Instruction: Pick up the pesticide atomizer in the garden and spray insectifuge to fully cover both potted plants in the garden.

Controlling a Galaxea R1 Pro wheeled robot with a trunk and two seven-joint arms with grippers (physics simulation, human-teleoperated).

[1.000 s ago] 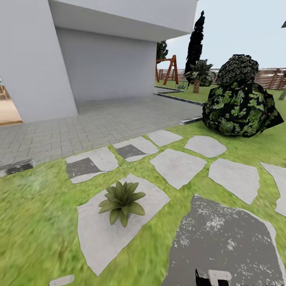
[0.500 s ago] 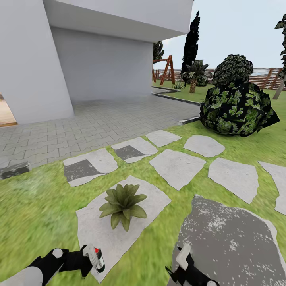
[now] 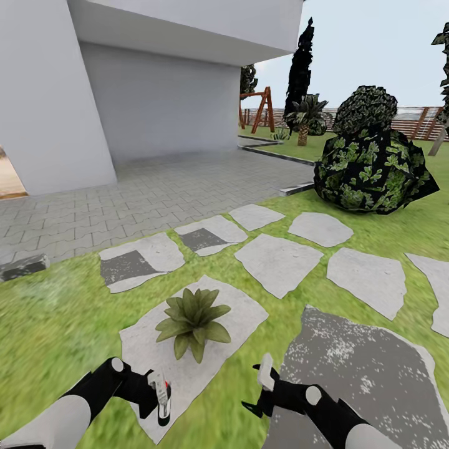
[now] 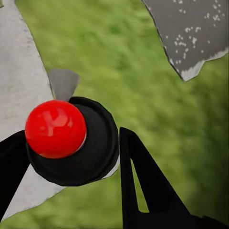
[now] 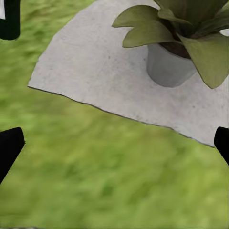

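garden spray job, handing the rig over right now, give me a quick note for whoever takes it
Left gripper: shut on the pesticide atomizer, held low over the near edge of the stepping stone; the left wrist view looks down on its red-topped cap between the fingers.
Right gripper: open and empty, over the grass beside that stone.
Potted plant: stands on the same stone, just ahead of both grippers; its pale pot shows in the right wrist view.
Done: atomizer picked up and brought to this plant.
Left: no spray visible yet, so cover this plant, then find and cover the second one.
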